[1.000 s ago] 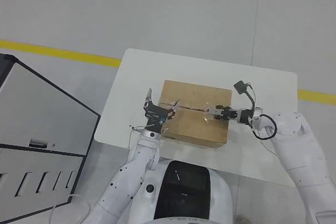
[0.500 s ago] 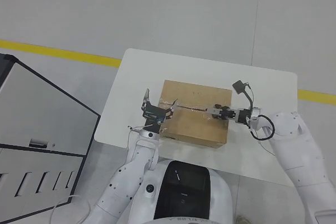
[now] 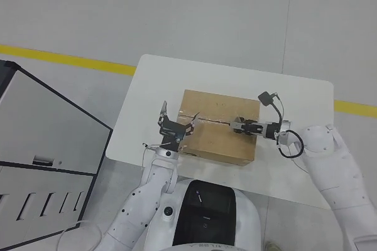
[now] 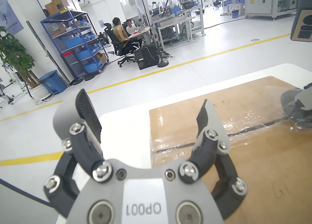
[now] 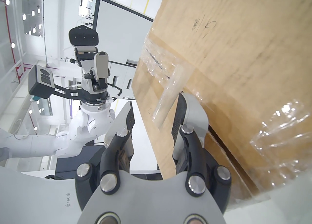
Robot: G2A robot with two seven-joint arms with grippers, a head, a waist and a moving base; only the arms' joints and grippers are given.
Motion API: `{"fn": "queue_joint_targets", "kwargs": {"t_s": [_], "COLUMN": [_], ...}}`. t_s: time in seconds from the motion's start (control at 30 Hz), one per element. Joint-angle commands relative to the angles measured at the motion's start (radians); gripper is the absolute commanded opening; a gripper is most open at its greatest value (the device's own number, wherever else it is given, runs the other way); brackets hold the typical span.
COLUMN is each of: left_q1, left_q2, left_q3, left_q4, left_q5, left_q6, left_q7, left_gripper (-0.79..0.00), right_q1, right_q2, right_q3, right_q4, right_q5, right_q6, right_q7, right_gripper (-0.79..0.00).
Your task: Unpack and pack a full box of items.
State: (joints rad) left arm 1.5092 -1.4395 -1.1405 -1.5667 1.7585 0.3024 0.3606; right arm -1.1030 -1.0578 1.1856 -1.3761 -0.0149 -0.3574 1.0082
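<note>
Jaws of the left gripper [image 4: 143, 103] stand wide apart and hold nothing. It hangs at the left end of the box [image 3: 213, 141], one finger over the white table [image 3: 301, 94] and the other above the cardboard beside the end of the seam. I cannot tell whether it touches the box.

That box sits shut in the middle of the table, with clear tape [image 3: 210, 120] running along the centre seam from left to right. The cardboard looks stiff and holds its corners. Being full, it is probably heavy enough to stay put under a pull, though a push from the left would steady it. The tape is thin, glossy and wrinkled, so it is likely slippery and may tear if tugged sideways.

Further right, a loose tape strip [image 5: 170, 88] stands up off the seam. It looks like the best place to take hold, pinched low near its root. The right gripper [image 5: 154, 108] is over the seam with its jaws parted either side of that strip's free end, not clamped on it. More tape is crumpled at the right end [image 5: 280, 122].

As for writing, a few pen scribbles [image 5: 203, 24] mark the top, too loose to read, and I see no printed label on the cardboard
</note>
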Motion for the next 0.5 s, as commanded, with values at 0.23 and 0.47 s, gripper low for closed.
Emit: {"fn": "queue_joint_targets", "kwargs": {"t_s": [0.23,0.47], "left_q1": [-0.003,-0.001], "left_q2": [-0.001,-0.002], "left_q3": [-0.001,-0.003], "left_q4": [0.006,0.006], "left_q5": [-0.011,-0.016], "left_q6": [-0.005,-0.002], "left_q7": [0.002,0.004], "left_gripper": [0.0,0.0], "right_q1": [-0.011,-0.02], "right_q2": [0.007,0.013], "right_q3": [0.001,-0.001], "right_q4": [-0.038,-0.068], "right_q5": [-0.063,-0.132], "right_q6": [0.021,0.02], "right_q7": [-0.018,-0.03], "right_gripper": [-0.459,-0.52]}}
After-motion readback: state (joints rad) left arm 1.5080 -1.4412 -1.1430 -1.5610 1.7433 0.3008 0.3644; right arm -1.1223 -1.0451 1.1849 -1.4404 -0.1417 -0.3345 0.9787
